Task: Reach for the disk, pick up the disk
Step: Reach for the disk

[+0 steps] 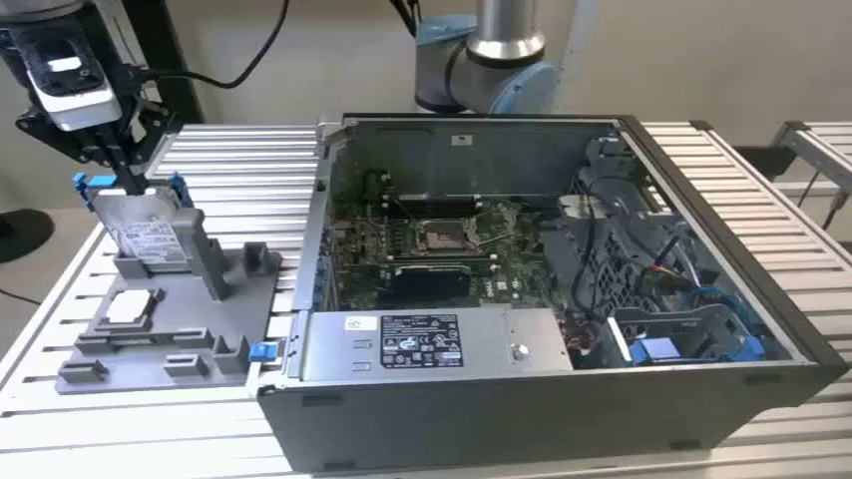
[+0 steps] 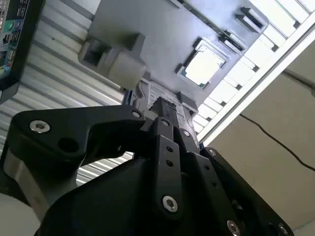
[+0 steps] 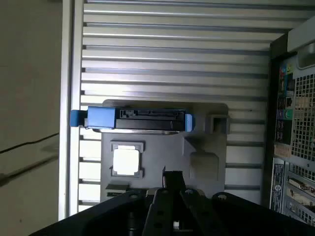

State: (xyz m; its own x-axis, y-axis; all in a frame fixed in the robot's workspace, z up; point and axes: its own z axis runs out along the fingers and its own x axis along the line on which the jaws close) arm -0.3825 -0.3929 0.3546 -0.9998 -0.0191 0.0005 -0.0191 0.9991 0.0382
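The disk (image 1: 144,236) stands upright on its edge in a slot of the grey holder plate (image 1: 187,344) at the exterior view's left, its white label facing outward and blue bracket tabs at its top corners. The first wrist view looks down on the disk's (image 3: 142,121) dark top edge between the blue bracket ends. My gripper (image 1: 131,180) hangs just above the top edge, with its black fingers (image 2: 161,114) together and nothing between them. Beyond the fingertips, part of the disk's label (image 2: 158,93) shows in the second wrist view.
A small white-silver square chip (image 1: 130,307) lies in a recess of the holder plate, in front of the disk. The open computer case (image 1: 533,299) stands close on the exterior view's right of the plate. Slatted metal table (image 1: 253,160) runs all around.
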